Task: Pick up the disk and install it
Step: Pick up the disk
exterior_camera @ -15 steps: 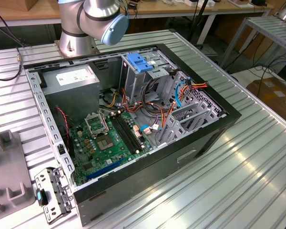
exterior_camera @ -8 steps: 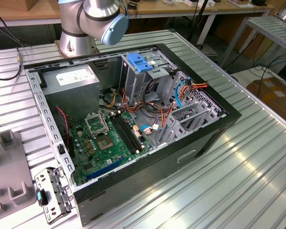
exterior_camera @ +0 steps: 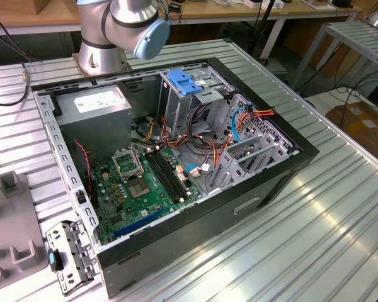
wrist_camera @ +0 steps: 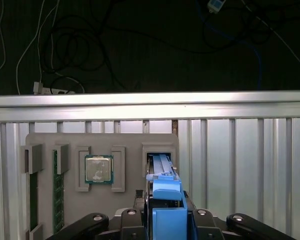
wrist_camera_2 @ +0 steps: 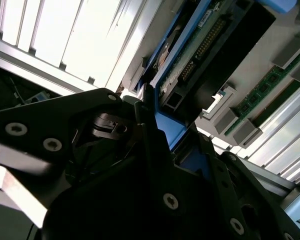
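Observation:
The disk (wrist_camera: 165,192) stands on edge in a slot of a grey parts tray (wrist_camera: 130,142), its blue carrier rail facing the first wrist view. In the second wrist view the disk (wrist_camera_2: 190,60) shows its green circuit board, black connector and blue rail. My gripper (wrist_camera_2: 175,135) is around the disk's near end, with a black finger (wrist_camera_2: 144,125) pressed against each side of the blue carrier, so it looks shut on it. In the first wrist view the gripper (wrist_camera: 165,220) straddles the same blue rail. The open computer case (exterior_camera: 271,182) lies on the metal table in the exterior view.
The tray also holds a processor chip (wrist_camera: 98,169) and a green memory stick (wrist_camera: 55,190). Inside the case are a tall metal cage with a light-blue latch (exterior_camera: 186,82), a grey power-supply box (exterior_camera: 94,104), a green motherboard (exterior_camera: 138,185) and loose cables. The arm's base (exterior_camera: 101,50) stands behind the case.

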{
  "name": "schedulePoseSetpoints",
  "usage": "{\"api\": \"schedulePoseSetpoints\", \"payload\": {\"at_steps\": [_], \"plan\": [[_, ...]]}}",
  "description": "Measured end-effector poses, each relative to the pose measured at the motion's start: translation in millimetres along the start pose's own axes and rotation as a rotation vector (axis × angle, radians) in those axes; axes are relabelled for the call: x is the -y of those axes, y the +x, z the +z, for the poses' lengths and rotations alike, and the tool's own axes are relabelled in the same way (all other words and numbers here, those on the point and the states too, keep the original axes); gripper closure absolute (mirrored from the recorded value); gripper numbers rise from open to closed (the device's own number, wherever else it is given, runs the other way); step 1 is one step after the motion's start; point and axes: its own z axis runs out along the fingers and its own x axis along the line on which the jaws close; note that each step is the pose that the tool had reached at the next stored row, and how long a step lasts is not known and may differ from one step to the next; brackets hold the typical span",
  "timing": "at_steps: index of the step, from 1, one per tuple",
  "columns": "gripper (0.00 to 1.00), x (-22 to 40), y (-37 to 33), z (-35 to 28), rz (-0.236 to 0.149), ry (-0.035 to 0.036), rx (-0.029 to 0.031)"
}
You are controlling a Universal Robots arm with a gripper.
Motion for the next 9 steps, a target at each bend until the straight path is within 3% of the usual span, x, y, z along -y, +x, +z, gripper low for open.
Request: {"api": "schedulePoseSetpoints", "payload": {"at_steps": [9], "plan": [[0.63, 0.1, 0.1, -2.7, 0.0, 0.0002, 0.0]]}}
